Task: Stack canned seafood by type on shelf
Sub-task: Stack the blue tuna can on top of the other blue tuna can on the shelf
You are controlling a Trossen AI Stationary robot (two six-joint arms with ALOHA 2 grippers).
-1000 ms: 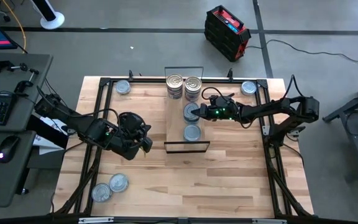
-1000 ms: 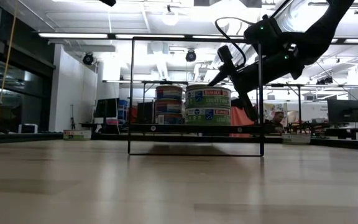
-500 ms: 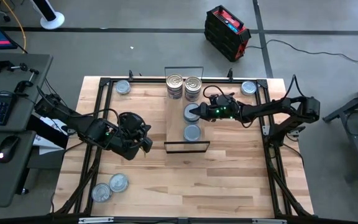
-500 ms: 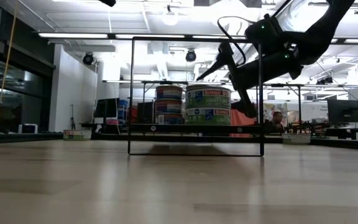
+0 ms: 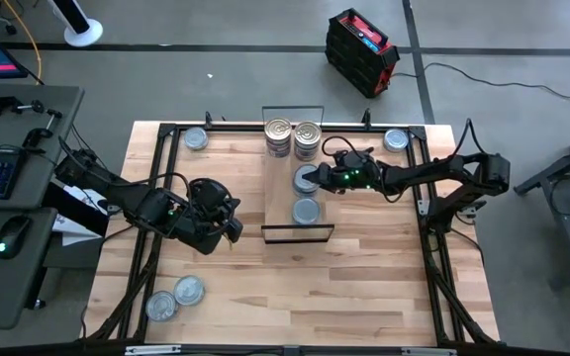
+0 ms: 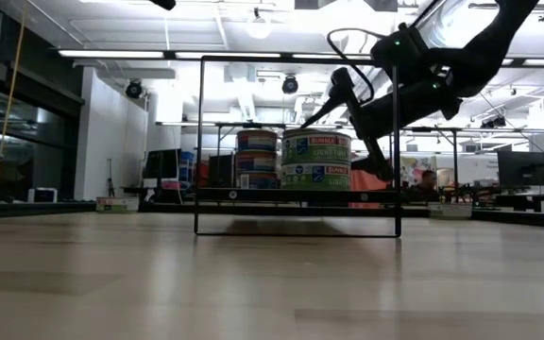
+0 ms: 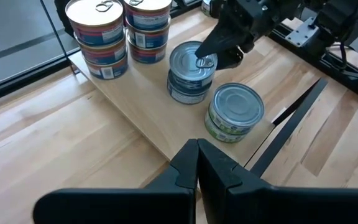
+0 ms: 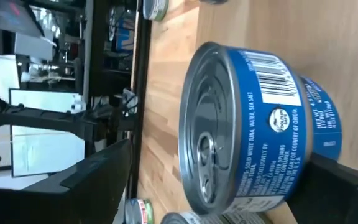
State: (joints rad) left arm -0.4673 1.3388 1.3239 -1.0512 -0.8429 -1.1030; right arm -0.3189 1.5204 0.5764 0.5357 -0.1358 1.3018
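Right pincer (image 5: 312, 179) spread wide, straddling the blue-label tuna tin (image 7: 191, 68) directly beneath it on the shelf (image 5: 280, 198); left pincer (image 7: 197, 163) pressed together, farther off.

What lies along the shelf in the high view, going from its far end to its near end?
Two gold-lidded stacks side by side → blue tin stack with the right claw open around it → green-labelled tin → near wire frame, all on the shelf.
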